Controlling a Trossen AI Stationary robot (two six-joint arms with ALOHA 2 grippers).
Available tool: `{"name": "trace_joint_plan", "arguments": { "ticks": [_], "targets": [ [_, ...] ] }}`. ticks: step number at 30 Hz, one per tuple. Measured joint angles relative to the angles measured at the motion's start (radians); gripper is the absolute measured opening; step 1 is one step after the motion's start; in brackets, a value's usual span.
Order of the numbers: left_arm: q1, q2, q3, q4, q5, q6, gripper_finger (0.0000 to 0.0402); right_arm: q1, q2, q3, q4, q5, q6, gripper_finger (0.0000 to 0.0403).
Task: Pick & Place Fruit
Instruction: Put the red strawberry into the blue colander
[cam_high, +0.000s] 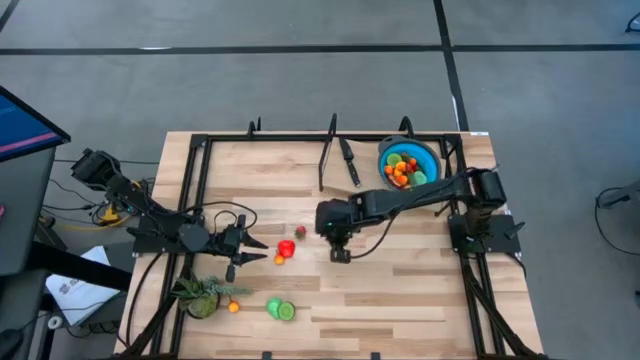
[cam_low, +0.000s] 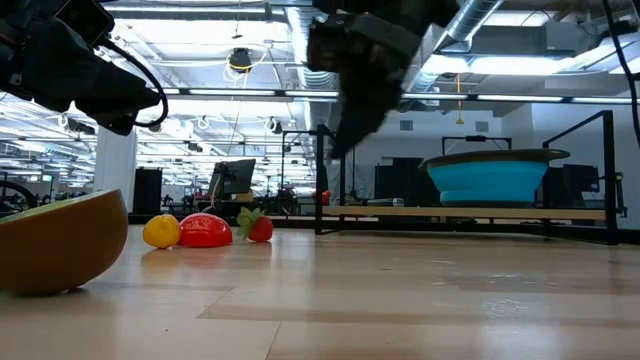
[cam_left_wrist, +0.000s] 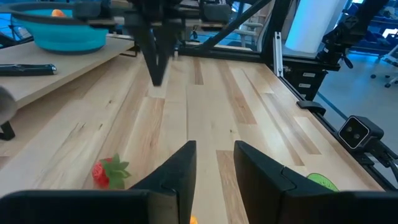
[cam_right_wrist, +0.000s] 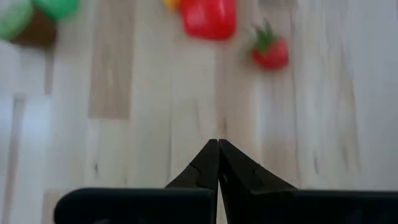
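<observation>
Right gripper (cam_high: 341, 256) closed, empty, hovers near strawberry (cam_high: 300, 232) (red fruit (cam_high: 286, 248) just beyond); left gripper (cam_high: 262, 251) slightly parted, empty, beside red fruit.

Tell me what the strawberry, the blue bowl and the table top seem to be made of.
Strawberry: likely moulded plastic, uniform red with a stiff green leaf cap. Blue bowl: probably plastic or silicone, flat matte colour with a dark grey rim. Table top: wood planks, visible grain and seams, light sheen in the low view.
</observation>
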Motion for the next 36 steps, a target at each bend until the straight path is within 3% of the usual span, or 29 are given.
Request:
{"name": "trace_joint_plan", "arguments": {
  "ticks": [6, 16, 21, 26, 36],
  "targets": [
    [0.000, 0.000, 0.000, 0.000, 0.000, 0.000, 0.0103, 0.000, 0.053, 0.001, 0.236, -0.003, -0.047, 0.0035],
    [0.000, 0.000, 0.000, 0.000, 0.000, -0.001, 0.0103, 0.000, 0.164, 0.000, 0.421, 0.013, -0.106, 0.0242],
    [0.000, 0.000, 0.000, 0.000, 0.000, -0.002, 0.0103, -0.007, 0.217, 0.011, 0.447, 0.137, -0.109, 0.0306],
    [0.000, 0.000, 0.000, 0.000, 0.000, -0.002, 0.0103, -0.018, 0.228, 0.024, 0.453, 0.158, -0.161, 0.0317],
    [0.000, 0.000, 0.000, 0.000, 0.000, 0.000, 0.0103, 0.005, 0.259, 0.026, 0.505, 0.160, -0.370, 0.0266]
  ]
}}
